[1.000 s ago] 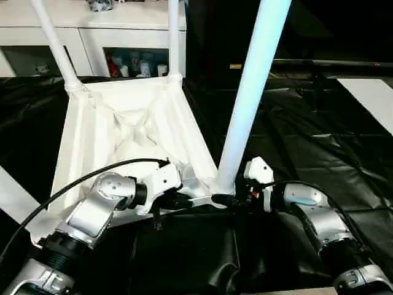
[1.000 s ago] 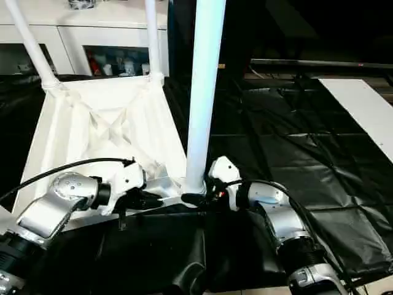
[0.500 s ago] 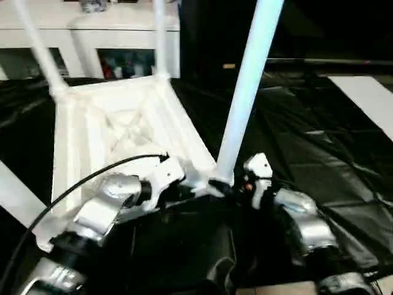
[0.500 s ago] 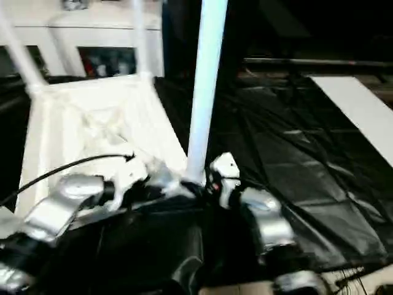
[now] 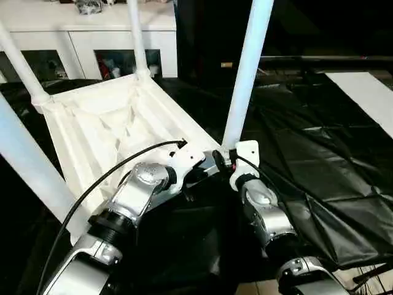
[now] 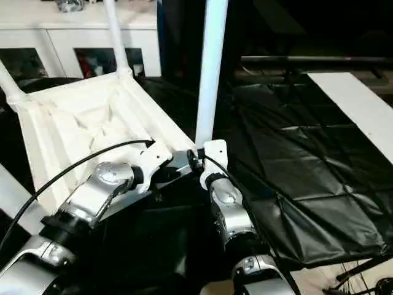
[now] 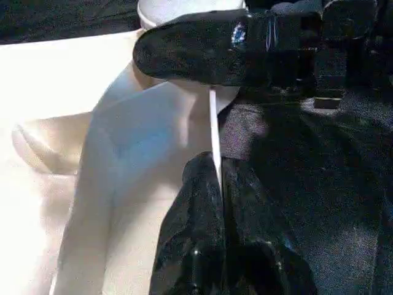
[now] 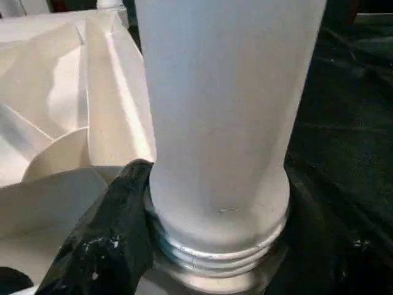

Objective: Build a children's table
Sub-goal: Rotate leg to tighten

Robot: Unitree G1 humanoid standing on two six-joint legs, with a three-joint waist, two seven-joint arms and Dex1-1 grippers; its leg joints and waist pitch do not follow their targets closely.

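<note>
Near-corner leg going into the upturned tabletop.
Right gripper clamped round leg base, threads showing; left gripper pinched on rim beside socket. Next: screw home.

Four upright long white tapered legs fence the upturned white plastic tabletop; black sheeting rightward lies open.

One upturned tabletop, four white legs standing in it, two end effectors, one cabinet.
</note>
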